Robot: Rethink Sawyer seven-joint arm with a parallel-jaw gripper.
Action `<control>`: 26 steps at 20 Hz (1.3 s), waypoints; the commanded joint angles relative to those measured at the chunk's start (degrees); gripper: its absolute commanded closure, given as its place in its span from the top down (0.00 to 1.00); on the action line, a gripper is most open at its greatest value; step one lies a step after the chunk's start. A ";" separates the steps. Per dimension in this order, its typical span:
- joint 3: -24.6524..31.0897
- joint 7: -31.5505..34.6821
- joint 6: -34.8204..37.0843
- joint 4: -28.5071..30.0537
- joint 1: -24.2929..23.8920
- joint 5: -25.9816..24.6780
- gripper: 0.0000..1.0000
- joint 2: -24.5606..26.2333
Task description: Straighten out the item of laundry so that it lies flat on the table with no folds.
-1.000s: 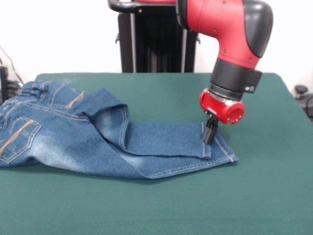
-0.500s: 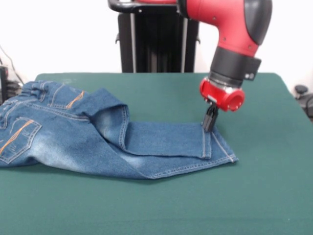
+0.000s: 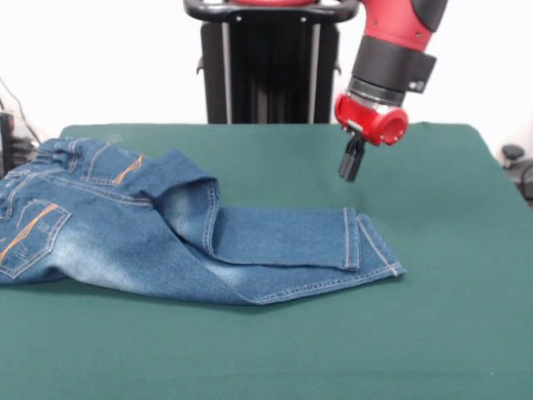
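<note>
The small blue denim jeans (image 3: 166,242) lie on the dark green table (image 3: 433,333), across its left and middle. The waistband and orange-stitched pockets are at the left, partly cut by the picture's edge. Both legs run to the right, one lying on top of the other, with a raised fold near the crotch (image 3: 190,204). The hems (image 3: 371,250) end right of centre. My gripper (image 3: 350,169) hangs in the air above and a little behind the hems, clear of the cloth and holding nothing. It is shut.
The black pedestal (image 3: 266,67) stands behind the table's far edge. Dark equipment sits off the table's left edge (image 3: 10,137) and right edge (image 3: 518,167). Bare green table lies to the right of the hems and in front of the jeans.
The gripper has risen from the upper leg's hem, where it touched the cloth, to well above it and slightly back. The jeans have not moved.
</note>
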 commanded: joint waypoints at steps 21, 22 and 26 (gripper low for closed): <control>7.14 12.41 -7.14 -9.11 -0.39 5.12 1.00 14.28; 7.16 12.40 -7.14 -9.40 -0.21 5.53 1.00 14.56; 6.73 12.12 -6.15 -9.80 0.91 7.42 1.00 14.52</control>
